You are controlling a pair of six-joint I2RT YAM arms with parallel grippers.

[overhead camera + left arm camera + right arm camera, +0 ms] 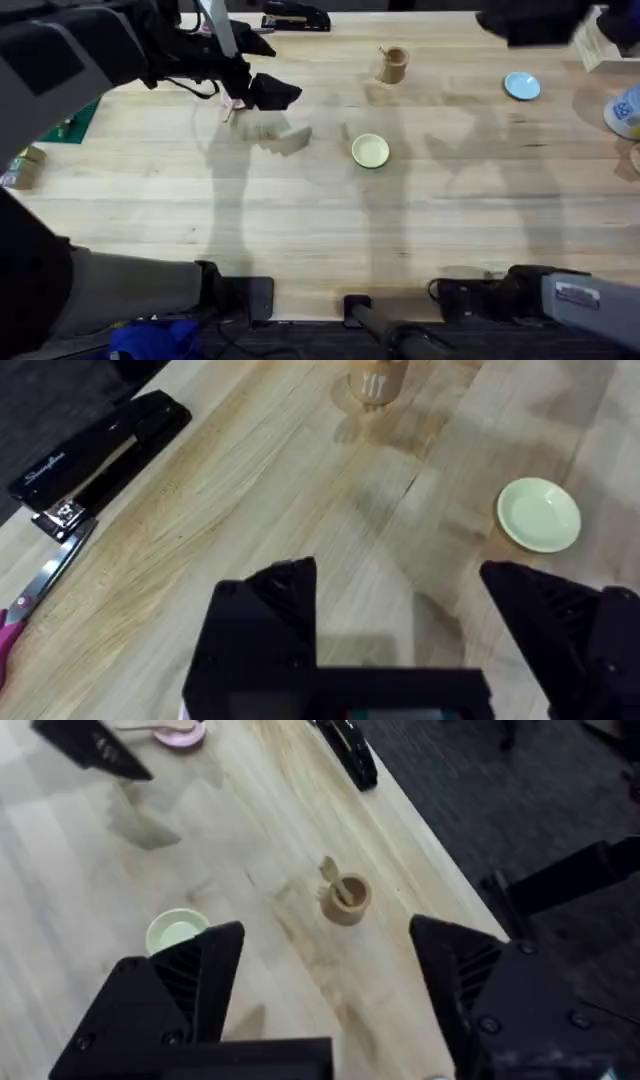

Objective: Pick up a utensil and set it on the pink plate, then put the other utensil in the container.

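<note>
The pink plate [181, 733] lies at the far left of the table with a pale wooden utensil [160, 726] resting on it; in the overhead view only a sliver of the pink plate [232, 104] peeks out under my left arm. My left gripper [405, 595] hangs open and empty just right of that plate [268, 91]. The tan wooden container [393, 66] stands upright at the back centre, and the wooden fork [331, 873] stands in it, head up. My right gripper [330, 975] is open and empty, raised high above the container's area.
A pale yellow plate [370, 150] sits mid-table and a light blue plate [521, 86] at the back right. A black stapler [100, 455] and pink-handled scissors [30, 600] lie along the far edge. The right arm [530, 22] looms dark at the top right.
</note>
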